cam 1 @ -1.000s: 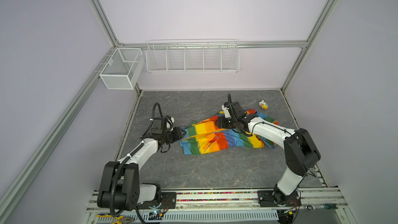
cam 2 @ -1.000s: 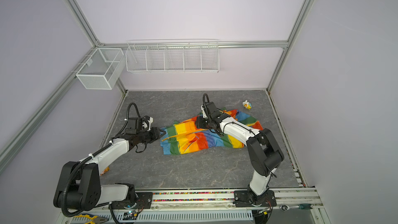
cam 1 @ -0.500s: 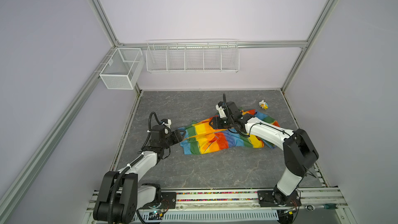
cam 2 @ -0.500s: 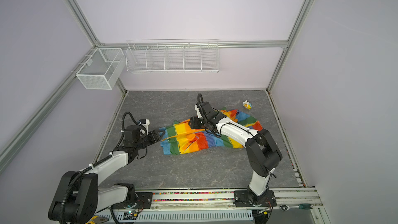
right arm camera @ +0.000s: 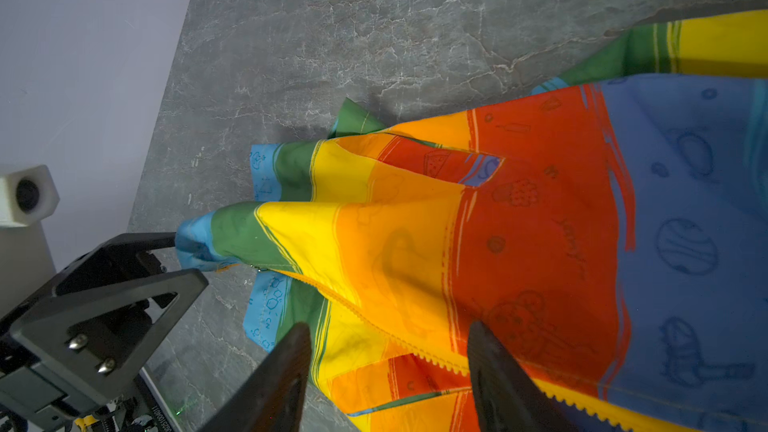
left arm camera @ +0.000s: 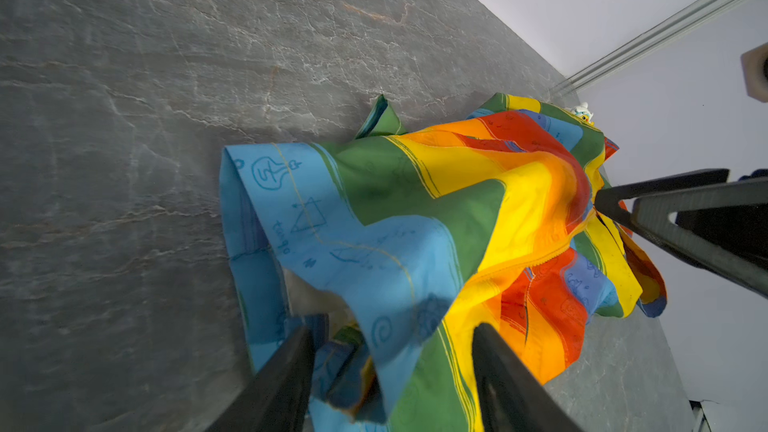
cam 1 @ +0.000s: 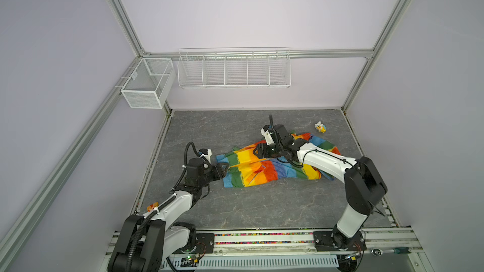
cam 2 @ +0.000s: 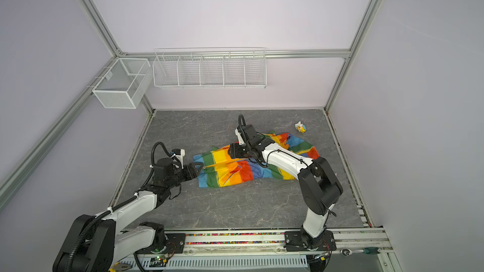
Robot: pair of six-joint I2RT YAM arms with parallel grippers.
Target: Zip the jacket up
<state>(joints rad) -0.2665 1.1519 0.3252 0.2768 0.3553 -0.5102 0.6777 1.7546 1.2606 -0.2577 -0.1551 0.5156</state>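
The unzipped jacket lies rumpled on the table, left end effector wide around its hem, right end effector wide astride the zipper edge, probably positioning to anchor and pull.

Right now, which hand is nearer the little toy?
Right. The right hand is over the middle of the jacket, with the toy beyond its far corner. The left hand is at its blue end, farther off.

Lilac walls with white wire baskets enclose a grey marbled floor.
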